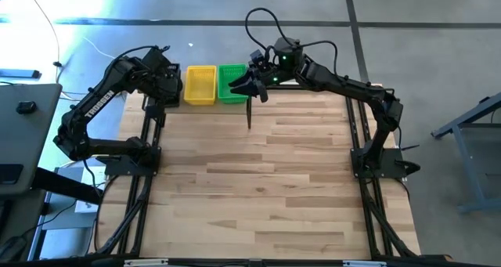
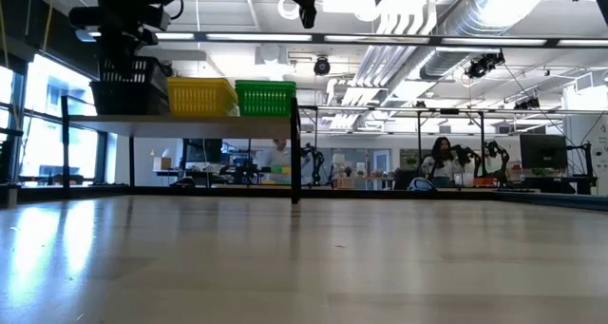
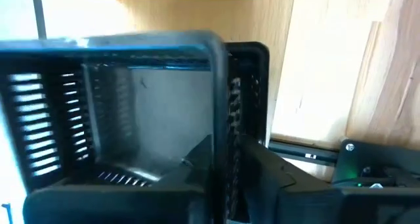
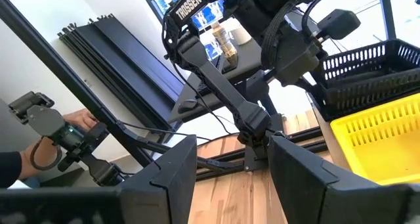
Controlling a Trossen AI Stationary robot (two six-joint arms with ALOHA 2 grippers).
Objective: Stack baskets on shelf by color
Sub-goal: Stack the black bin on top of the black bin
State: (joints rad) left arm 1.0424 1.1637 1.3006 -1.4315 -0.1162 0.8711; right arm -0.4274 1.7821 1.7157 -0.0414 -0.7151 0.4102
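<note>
Black perforated plastic baskets (image 2: 126,85) are being kept stacked at the left end of the light wooden shelf (image 2: 180,121) — beside yellow (image 1: 200,84) and green (image 1: 229,84) ones — with the left gripper (image 3: 220,155) straddling the top basket's wall, grip unclear, and the right gripper (image 1: 252,84) being held open above the green one.

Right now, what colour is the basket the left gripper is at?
Black basket, under the left gripper; clearest in the low view.

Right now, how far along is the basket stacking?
Looks nearly done: black baskets sit stacked beside a yellow and a green one on the shelf. In hand: the left gripper is at the black baskets' wall, top basket nested. The right gripper hangs open and empty. No loose baskets show.
</note>
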